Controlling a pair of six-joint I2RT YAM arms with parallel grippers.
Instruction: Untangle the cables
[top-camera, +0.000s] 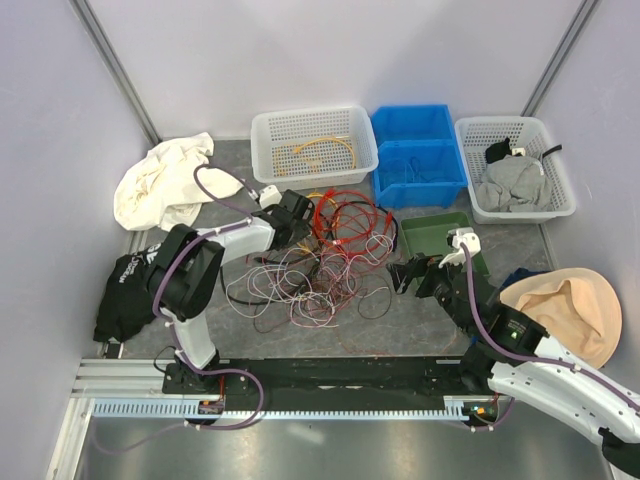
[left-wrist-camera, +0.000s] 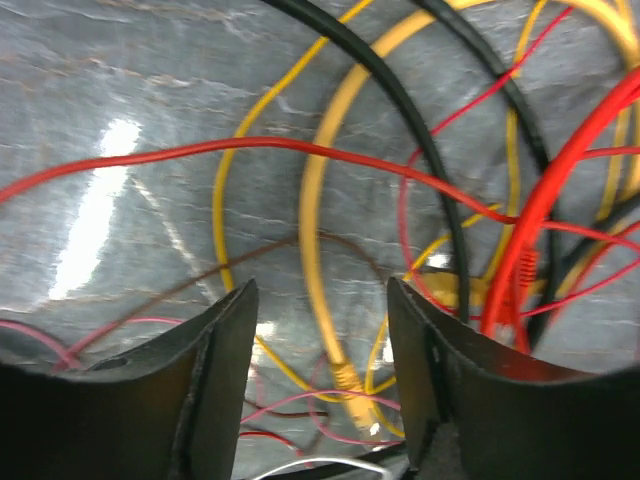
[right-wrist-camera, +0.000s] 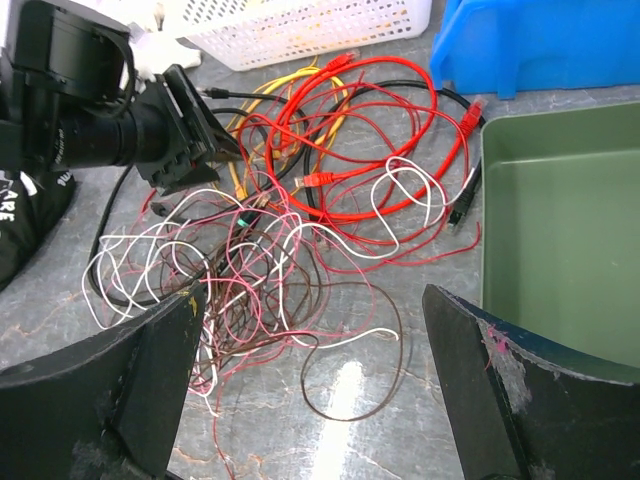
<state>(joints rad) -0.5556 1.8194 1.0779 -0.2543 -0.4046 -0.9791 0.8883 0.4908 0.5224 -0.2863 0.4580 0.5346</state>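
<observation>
The cables (top-camera: 320, 255) lie tangled on the grey table between the two arms. Thick red loops (top-camera: 350, 215) sit at the far side, and thin pink, white and brown wires (right-wrist-camera: 250, 270) are nearer. My left gripper (top-camera: 300, 215) is down at the pile's far left edge. In the left wrist view its jaws (left-wrist-camera: 320, 340) stand apart around a thick yellow cable (left-wrist-camera: 318, 230) whose plug (left-wrist-camera: 345, 378) lies between them, touching neither finger. Red (left-wrist-camera: 560, 170) and black (left-wrist-camera: 420, 130) cables cross beyond it. My right gripper (right-wrist-camera: 310, 370) hangs wide open, with nothing in it, above a brown loop at the pile's near right edge.
A white basket (top-camera: 265, 160) holding a yellow cable stands at the back. Blue bins (top-camera: 412, 122) and a second white basket (top-camera: 465, 160) with grey cloth are to its right. A green tray (top-camera: 430, 240) borders the pile's right side. White cloth (top-camera: 160, 180), black cloth (top-camera: 125, 290) and beige fabric (top-camera: 570, 310) lie at the sides.
</observation>
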